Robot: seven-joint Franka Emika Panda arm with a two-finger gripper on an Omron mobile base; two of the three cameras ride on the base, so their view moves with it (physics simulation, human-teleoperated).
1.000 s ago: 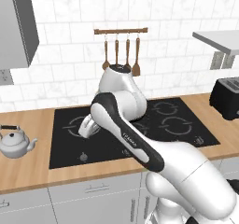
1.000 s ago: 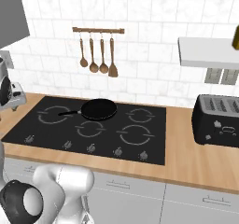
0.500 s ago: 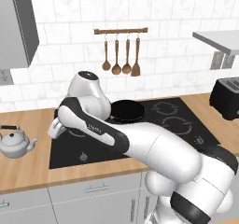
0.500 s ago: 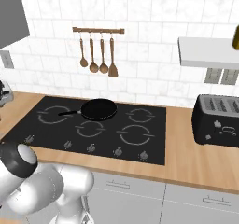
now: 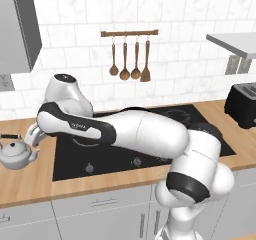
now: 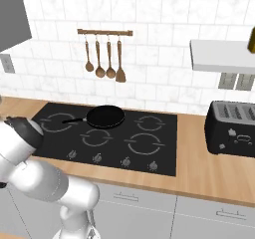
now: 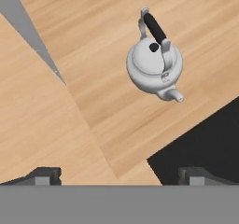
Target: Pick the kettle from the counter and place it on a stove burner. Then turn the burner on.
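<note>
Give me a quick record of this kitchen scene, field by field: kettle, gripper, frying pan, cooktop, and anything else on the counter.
kettle: upright on the counter, left of the cooktop, lid on, not held
gripper: open, above the counter near the kettle, not touching it
frying pan: black, sits on the cooktop's rear burner area
cooktop: black glass, set in the counter, knobs along the front edge
toaster: black, on the counter right of the cooktop
utensils: wooden, hanging from a wall rail
task stage: kettle not yet picked
</note>
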